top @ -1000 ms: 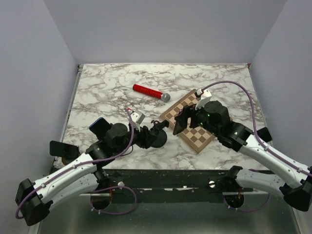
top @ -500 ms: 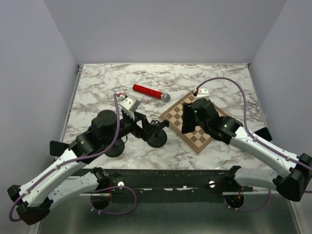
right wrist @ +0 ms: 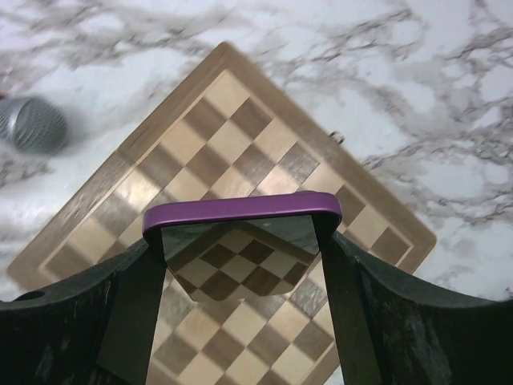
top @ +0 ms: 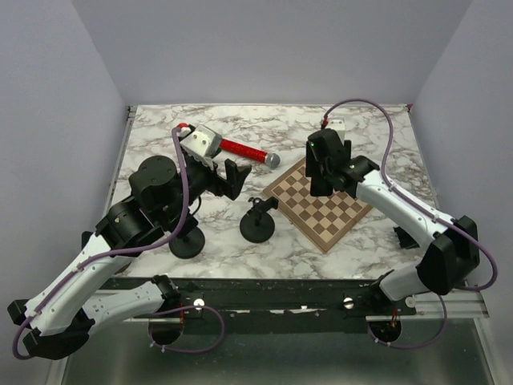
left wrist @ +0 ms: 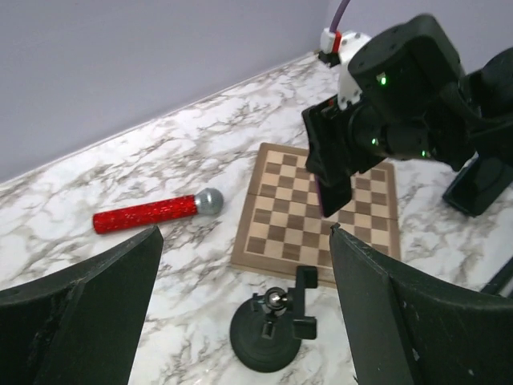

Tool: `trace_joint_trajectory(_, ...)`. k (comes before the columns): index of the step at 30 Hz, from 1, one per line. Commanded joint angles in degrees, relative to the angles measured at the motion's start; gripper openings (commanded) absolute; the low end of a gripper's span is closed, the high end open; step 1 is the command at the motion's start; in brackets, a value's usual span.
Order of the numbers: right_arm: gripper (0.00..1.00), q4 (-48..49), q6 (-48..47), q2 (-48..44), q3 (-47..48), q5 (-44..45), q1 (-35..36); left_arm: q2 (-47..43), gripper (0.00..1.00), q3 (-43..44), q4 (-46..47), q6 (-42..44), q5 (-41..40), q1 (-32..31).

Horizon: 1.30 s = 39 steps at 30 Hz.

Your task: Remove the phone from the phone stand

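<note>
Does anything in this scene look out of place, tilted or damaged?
Nothing looks damaged or spilled. The phone stand stands empty, its cradle tilted to one side; the phone is clamped in the right end effector above the chessboard, which lies diagonally on the table.

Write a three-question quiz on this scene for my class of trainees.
1. Which gripper holds the phone?
2. True or false: the stand is empty.
3. What lies below the held phone? A towel, B chessboard, C stand.
Key: 1 the right gripper; 2 true; 3 B.
</note>
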Motion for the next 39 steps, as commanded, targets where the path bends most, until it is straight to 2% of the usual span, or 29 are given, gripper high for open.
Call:
trace_joint_trajectory(1, 0.01, 1.1, -4.9, 7.2, 7.5, 2.7, -6.5, -3.1, 0.94, -6.0, 4.9, 7.4, -11.1, 0.6)
trace_joint_trajectory(8, 0.01, 2.5, -10.7, 21.9, 21.4, 3.1, -16.1, -14.0, 0.94, -15.9, 12.7, 10.8, -14.0, 0.7)
trace_joint_trajectory(13, 0.01, -1.6, -12.9, 36.1, 37.3, 2.2, -20.0, -19.1, 0.93, -19.8, 17.1, 11.0, -16.2, 0.7)
trace_joint_trajectory(22, 0.01, -2.6, -14.8, 52.0, 55.2, -0.5, -22.5, -19.2, 0.89, -21.0, 17.9, 8.6, -14.8, 0.2)
trace_joint_trajectory(27, 0.01, -2.9, -16.0, 58.9, 61.7, -2.4, -22.9, -19.2, 0.89, -21.1, 17.9, 8.5, -14.7, 0.0)
trace_joint_trajectory(32, 0.05, -0.9, -16.0, 63.1, 62.3, -3.8, -23.2, -19.4, 0.89, -21.3, 18.1, 8.4, -14.7, 0.0)
trace_joint_trajectory(39, 0.05, 0.9, -16.2, 66.9, 64.1, -6.1, -23.7, -18.8, 0.88, -21.4, 18.2, 8.2, -14.4, -0.1)
